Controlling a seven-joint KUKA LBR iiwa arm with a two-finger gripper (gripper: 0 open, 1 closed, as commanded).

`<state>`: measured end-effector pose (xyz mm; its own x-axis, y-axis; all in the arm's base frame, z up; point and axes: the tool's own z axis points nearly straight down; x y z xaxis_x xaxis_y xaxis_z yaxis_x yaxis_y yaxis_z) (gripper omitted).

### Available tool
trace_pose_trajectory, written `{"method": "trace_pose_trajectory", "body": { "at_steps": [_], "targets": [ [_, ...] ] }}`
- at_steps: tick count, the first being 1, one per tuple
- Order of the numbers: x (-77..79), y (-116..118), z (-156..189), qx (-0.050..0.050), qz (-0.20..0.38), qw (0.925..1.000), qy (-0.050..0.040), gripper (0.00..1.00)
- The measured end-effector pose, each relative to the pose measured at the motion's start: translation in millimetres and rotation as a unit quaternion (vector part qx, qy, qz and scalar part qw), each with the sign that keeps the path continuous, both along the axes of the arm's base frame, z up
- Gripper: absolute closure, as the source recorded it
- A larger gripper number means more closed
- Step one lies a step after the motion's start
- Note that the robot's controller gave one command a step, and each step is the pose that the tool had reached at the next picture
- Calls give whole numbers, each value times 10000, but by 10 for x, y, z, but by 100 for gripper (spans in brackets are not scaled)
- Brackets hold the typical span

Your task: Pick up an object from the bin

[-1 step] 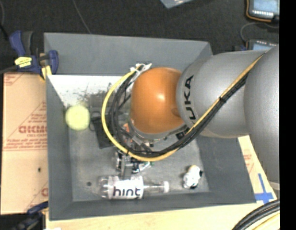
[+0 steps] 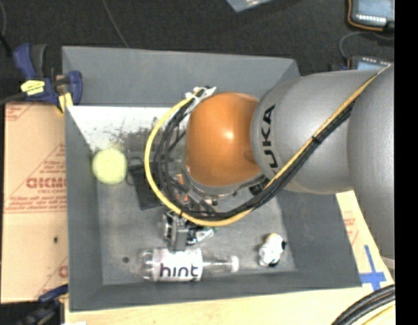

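Camera view: clear bottle [image 2: 187,269] lies flat just beside the jaws.

— Arm casing?
— The arm [image 2: 330,134] is silver-grey, smooth and rounded, with black lettering [image 2: 266,139] reading "UKA" on one link.
— Wrist section?
— A glossy orange cover [image 2: 219,141], dome-shaped. A yellow cable [image 2: 150,156] loops round it beside black cables [image 2: 166,151]; another cable crosses the grey link.
— Hand?
— The hand [image 2: 179,237] is a small dark and bare-metal assembly.
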<state>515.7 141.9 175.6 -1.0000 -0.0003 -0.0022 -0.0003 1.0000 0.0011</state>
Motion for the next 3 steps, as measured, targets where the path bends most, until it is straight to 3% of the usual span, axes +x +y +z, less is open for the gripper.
{"method": "trace_pose_trajectory", "body": {
  "at_steps": [1,2,3],
  "targets": [
    [239,-436,-595,4,-10,10000,-17,0],
    [415,-730,-963,4,627,9980,-57,0],
    [562,-768,-1017,12,538,9985,-55,0]
  ]
}}
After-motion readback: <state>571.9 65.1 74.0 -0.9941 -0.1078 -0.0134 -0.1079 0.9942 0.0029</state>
